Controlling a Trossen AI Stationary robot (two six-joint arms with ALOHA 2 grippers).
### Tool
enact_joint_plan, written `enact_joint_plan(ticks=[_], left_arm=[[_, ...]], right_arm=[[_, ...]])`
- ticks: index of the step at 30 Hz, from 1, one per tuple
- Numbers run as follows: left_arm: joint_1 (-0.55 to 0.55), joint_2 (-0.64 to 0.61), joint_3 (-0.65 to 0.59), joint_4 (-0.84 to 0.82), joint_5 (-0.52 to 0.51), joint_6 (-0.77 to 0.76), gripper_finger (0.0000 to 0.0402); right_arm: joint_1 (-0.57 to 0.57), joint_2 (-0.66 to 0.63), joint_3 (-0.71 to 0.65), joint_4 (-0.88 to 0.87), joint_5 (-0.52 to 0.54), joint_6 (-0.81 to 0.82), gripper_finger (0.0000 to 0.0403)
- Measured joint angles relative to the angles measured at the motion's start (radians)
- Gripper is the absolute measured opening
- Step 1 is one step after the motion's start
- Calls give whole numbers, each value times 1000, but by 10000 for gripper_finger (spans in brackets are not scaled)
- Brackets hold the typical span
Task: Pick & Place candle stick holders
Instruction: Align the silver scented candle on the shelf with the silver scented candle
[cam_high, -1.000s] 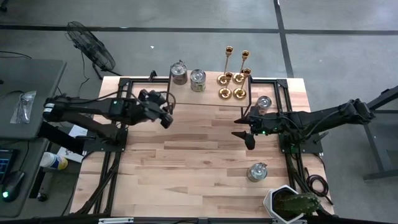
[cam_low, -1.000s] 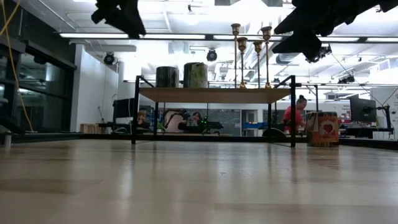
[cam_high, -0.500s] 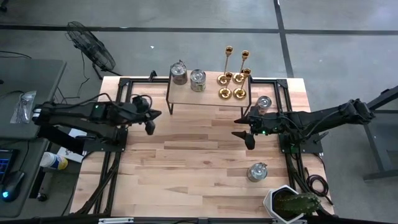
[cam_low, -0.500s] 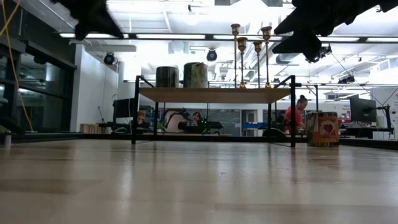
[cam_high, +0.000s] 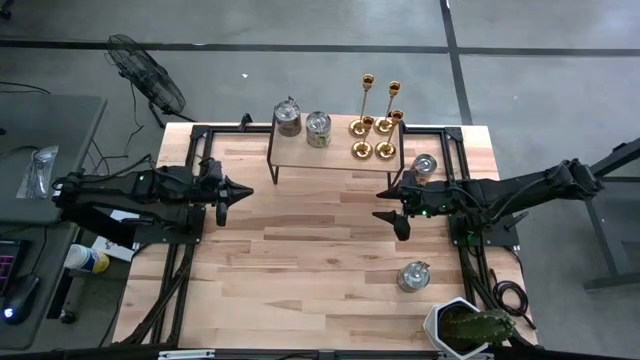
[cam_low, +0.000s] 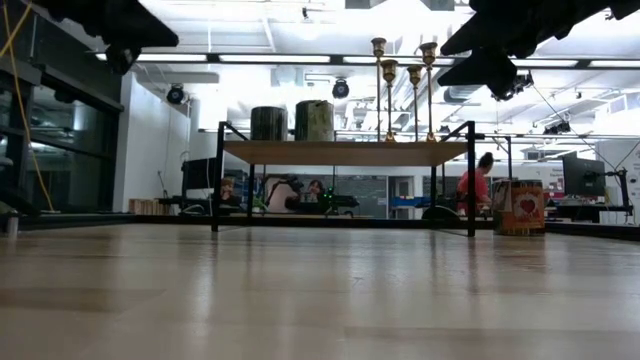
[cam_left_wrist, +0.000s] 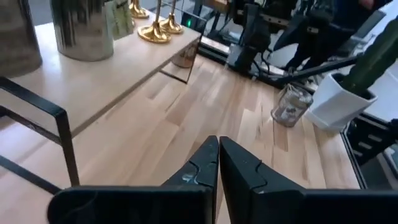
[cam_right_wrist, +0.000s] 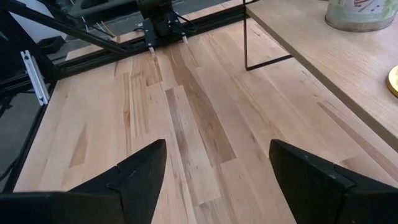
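Note:
Several shiny gold candle stick holders (cam_high: 374, 135) stand upright on their round bases at the right end of a raised wooden shelf (cam_high: 335, 157) at the table's far side. They also show in the low view (cam_low: 400, 90), and their bases show in the left wrist view (cam_left_wrist: 155, 31). My left gripper (cam_high: 224, 192) is shut and empty, above the table's left part, left of the shelf. My right gripper (cam_high: 396, 207) is open and empty, above the table just near of the shelf's right end. In the right wrist view its fingers stand wide apart (cam_right_wrist: 217, 171).
Two squat metal jars (cam_high: 288, 118) (cam_high: 318, 129) stand on the shelf's left part. Two more jars stand on the table at the right (cam_high: 425, 165) (cam_high: 413, 275). A potted plant (cam_high: 468, 325) sits at the near right corner. Bare wood (cam_high: 300, 250) lies between the arms.
My left gripper has drawn back from beside the shelf toward the table's left edge, staying above the table. My right arm has kept still.

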Motion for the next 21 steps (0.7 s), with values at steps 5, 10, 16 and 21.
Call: enact_joint_plan(ticks=[5,10,16,21], left_arm=[[0,-71,-69,24,43,10,12],[0,-149,-196,184,196,27,12],[0,-181,-386,497,344,1,12],[0,-180,-482,649,351,-3,12]], right_arm=[[0,0,0,0,0,0,278],[0,0,0,0,0,0,278],[0,0,0,0,0,0,278],[0,0,0,0,0,0,278]])
